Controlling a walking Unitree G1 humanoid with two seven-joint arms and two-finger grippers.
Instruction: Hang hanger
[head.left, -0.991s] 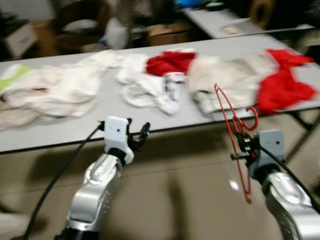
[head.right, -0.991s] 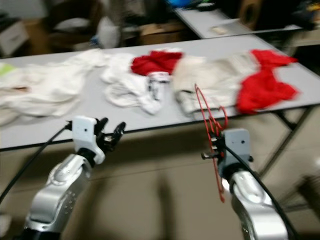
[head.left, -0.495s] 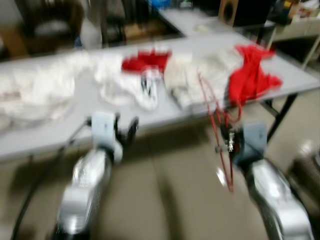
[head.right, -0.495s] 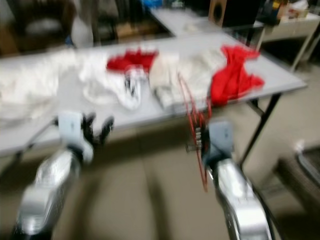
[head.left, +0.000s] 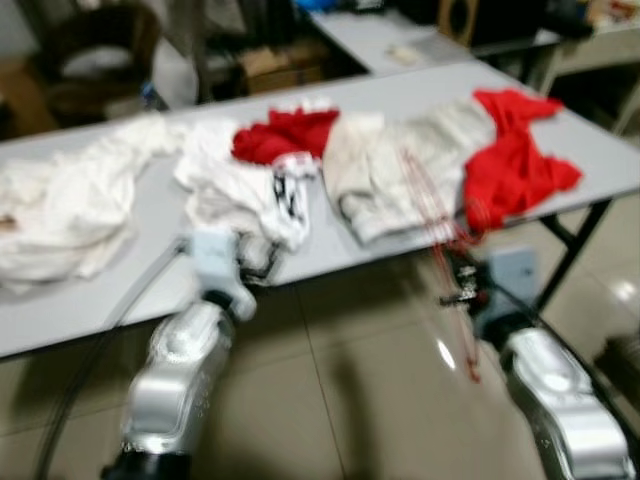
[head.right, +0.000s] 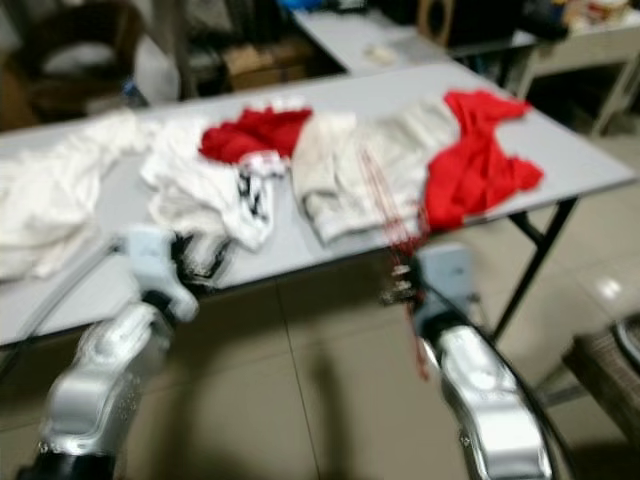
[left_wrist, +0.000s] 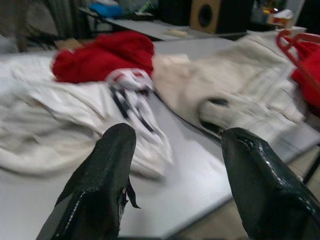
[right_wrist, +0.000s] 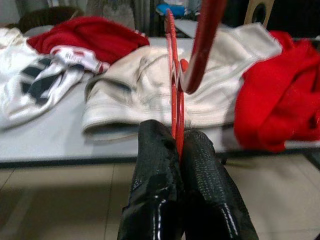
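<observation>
A thin red wire hanger (head.left: 440, 220) stands upright in front of the grey table (head.left: 120, 290), just before its front edge. My right gripper (head.left: 461, 286) is shut on the hanger's lower part, and the right wrist view shows both black fingers (right_wrist: 155, 170) pinched on the red wire (right_wrist: 173, 75), with the hook curving above. My left gripper (head.left: 257, 263) is open at the table's edge with nothing between its fingers (left_wrist: 102, 185). It points at a white garment with black stripes (left_wrist: 130, 100).
Clothes cover the table: a white pile (head.left: 60, 210), a striped white piece (head.left: 250, 195), a red one (head.left: 280, 132), a cream one (head.left: 400, 170) and another red one (head.left: 515, 160). Beyond it stand a second table (head.left: 400, 35) and boxes (head.left: 275, 65). Folding table legs (head.left: 570, 250) are at right.
The whole picture has shifted and stays blurred, so the camera has moved. The right gripper still holds the hanger and the left stays open.
</observation>
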